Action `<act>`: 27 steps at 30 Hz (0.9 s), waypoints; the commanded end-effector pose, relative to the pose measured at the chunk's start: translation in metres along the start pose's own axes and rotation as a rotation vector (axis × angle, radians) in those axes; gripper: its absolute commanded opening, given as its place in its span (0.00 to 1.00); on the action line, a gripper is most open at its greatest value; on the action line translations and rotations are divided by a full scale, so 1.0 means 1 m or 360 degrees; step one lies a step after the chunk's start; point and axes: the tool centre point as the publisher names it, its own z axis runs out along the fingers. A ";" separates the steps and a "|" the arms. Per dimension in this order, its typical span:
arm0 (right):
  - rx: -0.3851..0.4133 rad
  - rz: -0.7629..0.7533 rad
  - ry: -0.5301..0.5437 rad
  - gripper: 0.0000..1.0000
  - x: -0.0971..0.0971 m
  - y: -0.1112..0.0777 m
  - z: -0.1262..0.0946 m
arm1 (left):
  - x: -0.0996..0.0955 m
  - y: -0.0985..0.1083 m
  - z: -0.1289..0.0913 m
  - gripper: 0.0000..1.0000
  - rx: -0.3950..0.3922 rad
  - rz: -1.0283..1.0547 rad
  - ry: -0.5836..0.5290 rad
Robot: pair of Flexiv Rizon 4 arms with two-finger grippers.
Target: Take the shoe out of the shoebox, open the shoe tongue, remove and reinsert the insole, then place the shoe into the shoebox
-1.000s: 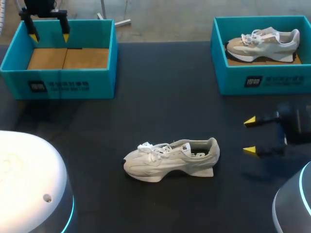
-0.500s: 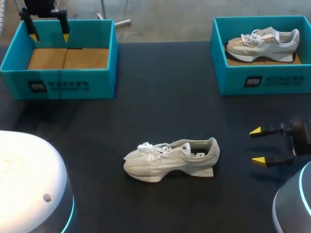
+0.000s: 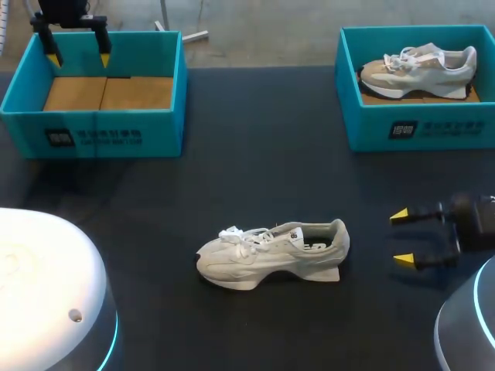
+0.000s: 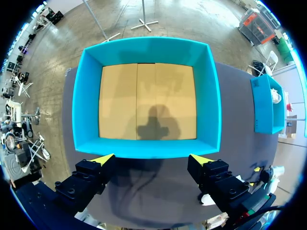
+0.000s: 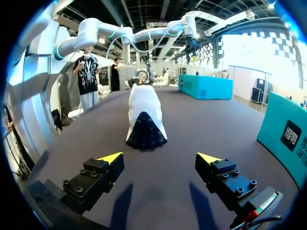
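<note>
Head view: white shoe (image 3: 271, 253) upright on table (image 3: 255, 139), out of box, heel toward right gripper (image 3: 401, 238). Fingers spread, near, not touching. Left gripper (image 3: 78, 58) spread, empty, over left shoebox (image 3: 93, 135). Judged light; soft upper, stiffer sole. Grip at heel collar. Versus half-second ago: right gripper nudged toward shoe; shoe unmoved.

Soft, even light falls from overhead, leaving the dark worktop (image 3: 263, 154) matte with only a faint sheen. The shoe (image 3: 263, 255) throws a small, tight shadow under its arch and heel, and the left shoebox (image 3: 93, 135) lays a diffuse one on the worktop along its front wall. The white robot base (image 3: 39, 278) glares almost to pure white. Under the left tool (image 4: 151, 157), its own soft-edged shadow sits mid cardboard floor (image 4: 120, 96). Ahead of the right tool (image 5: 159, 157), bright windows wash out; two finger shadows lie beneath it.
</note>
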 end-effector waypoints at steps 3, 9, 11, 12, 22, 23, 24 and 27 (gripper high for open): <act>-0.0001 0.0029 -0.0005 1.00 0.004 -0.004 0.013 | 0.000 0.000 0.000 1.00 0.0000 0.0000 0.0000; -0.0012 0.0081 -0.0009 1.00 0.007 -0.006 0.025 | 0.000 0.000 0.000 1.00 0.0000 0.0000 0.0000; -0.0009 0.0084 -0.0014 1.00 0.010 -0.005 0.030 | 0.000 0.000 0.000 1.00 0.0000 0.0000 0.0000; -0.0011 0.0083 -0.0016 1.00 0.011 -0.004 0.032 | 0.000 0.000 0.000 1.00 0.0000 0.0000 0.0000; -0.0007 0.0103 -0.0019 1.00 0.021 0.005 0.048 | 0.000 0.000 0.000 1.00 0.0000 0.0000 0.0000; -0.0007 0.0103 -0.0019 1.00 0.021 0.005 0.048 | 0.000 0.000 0.000 1.00 0.0000 0.0000 0.0000; -0.0007 0.0103 -0.0019 1.00 0.021 0.005 0.048 | 0.000 0.000 0.000 1.00 0.0000 0.0000 0.0000; -0.0007 0.0103 -0.0019 1.00 0.021 0.005 0.048 | 0.000 0.000 0.000 1.00 0.0000 0.0000 0.0000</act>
